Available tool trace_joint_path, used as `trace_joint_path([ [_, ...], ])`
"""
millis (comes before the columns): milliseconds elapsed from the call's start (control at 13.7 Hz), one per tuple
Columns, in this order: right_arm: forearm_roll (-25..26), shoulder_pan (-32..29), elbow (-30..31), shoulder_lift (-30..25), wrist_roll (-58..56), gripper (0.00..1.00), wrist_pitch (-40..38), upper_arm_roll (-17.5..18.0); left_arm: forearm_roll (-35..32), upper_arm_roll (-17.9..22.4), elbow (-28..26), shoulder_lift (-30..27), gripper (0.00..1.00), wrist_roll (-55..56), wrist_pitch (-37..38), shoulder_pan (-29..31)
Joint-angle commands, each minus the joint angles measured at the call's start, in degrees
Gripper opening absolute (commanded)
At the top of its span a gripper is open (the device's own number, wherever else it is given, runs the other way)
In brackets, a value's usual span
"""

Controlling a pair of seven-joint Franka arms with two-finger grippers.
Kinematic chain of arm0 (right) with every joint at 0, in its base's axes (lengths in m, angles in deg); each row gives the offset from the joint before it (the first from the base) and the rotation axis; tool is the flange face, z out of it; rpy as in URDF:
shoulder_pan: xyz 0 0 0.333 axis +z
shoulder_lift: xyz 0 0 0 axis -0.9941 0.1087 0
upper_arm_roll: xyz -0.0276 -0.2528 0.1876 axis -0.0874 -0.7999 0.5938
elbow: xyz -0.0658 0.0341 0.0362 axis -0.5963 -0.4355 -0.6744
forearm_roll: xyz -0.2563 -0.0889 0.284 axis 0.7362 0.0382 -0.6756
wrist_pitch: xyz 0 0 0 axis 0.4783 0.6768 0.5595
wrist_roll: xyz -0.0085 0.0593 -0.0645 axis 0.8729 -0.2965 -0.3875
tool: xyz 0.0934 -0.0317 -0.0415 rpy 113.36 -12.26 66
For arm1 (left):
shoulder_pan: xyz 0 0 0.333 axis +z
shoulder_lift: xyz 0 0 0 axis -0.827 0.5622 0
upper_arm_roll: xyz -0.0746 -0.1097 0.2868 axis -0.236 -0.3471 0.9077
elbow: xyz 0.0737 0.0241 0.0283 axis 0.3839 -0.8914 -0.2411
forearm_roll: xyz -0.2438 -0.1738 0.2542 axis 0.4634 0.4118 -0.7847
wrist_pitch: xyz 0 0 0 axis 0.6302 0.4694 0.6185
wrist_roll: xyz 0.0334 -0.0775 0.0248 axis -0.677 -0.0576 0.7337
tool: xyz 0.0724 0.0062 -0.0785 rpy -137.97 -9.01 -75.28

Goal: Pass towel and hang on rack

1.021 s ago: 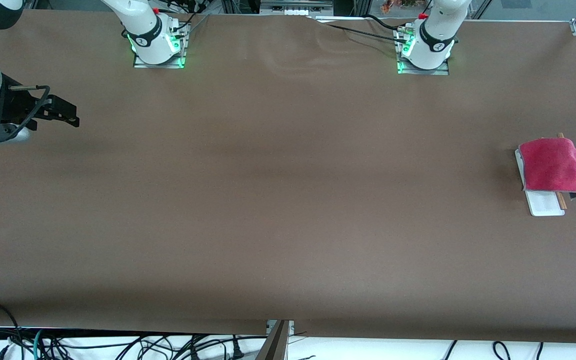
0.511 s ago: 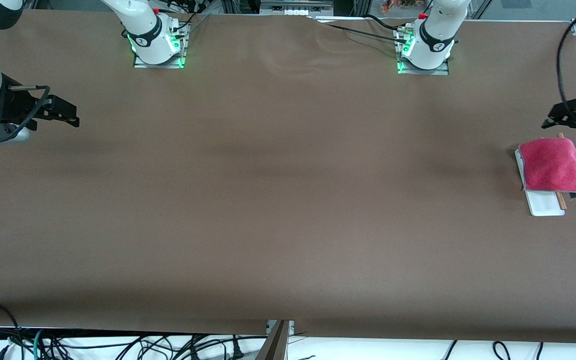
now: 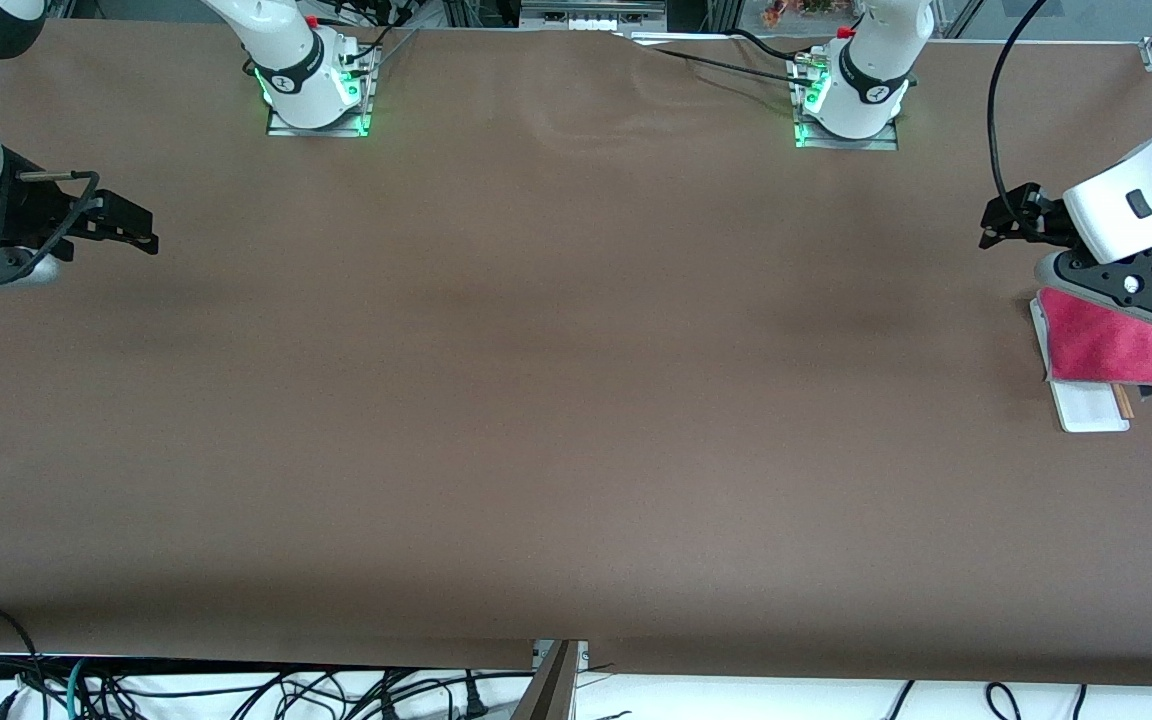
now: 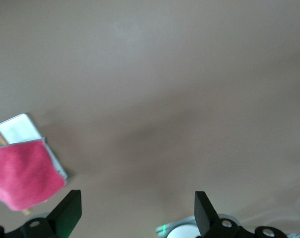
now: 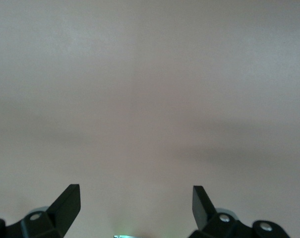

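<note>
The wide brown table (image 3: 536, 400) is seen bare except at the left arm's end, where the small rack (image 3: 1091, 408) with a white flat base and two thin brown wooden rods stands at about three o'clock in the front view. The small pink-red terry towel (image 3: 1104, 348) is draped over those rods, covering most of them; only the rod ends and a strip of the base nearest the front camera are left showing, so the hanging is judged done.

The left gripper (image 3: 1001, 222) is held above the table just beside the rack's end farthest from the front camera, at about eleven o'clock from the towel, with its fingers (image 4: 65, 214) spread wide and nothing between them. The right gripper (image 3: 141, 228) is parked over the right arm's end of the table, at nine o'clock, its fingers (image 5: 66, 204) likewise wide and empty; that arm waits.

The step in hand is judged to be clearing away. It would be done well by lifting the left gripper upward first, so the cloth's edge is not snagged or dragged off the rods.
</note>
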Motion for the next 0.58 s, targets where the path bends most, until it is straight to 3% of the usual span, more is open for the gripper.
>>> trace_joint_path([
  [0, -0.4, -0.2, -0.6, 0.0, -0.3, 1.00, -0.4, -0.1, 4.3, 14.4, -11.0, -9.1, 1.00, 0.9, -6.2, -11.5],
  [219, -0.4, -0.2, -0.6, 0.1, -0.4, 1.00, -0.4, -0.1, 4.5, 20.0, -16.6, -13.3, 1.00, 14.8, -9.4, -19.7],
  [365, -0.4, -0.2, -0.6, 0.0, -0.4, 1.00, -0.4, -0.1, 4.6, 24.2, -16.7, -13.1, 1.00, 14.8, -10.9, -22.2],
  [511, -0.4, -0.2, -0.6, 0.0, -0.4, 1.00, -0.4, 0.0, 4.5, 25.1, -16.7, -12.8, 1.00, 14.7, -12.9, -22.7],
])
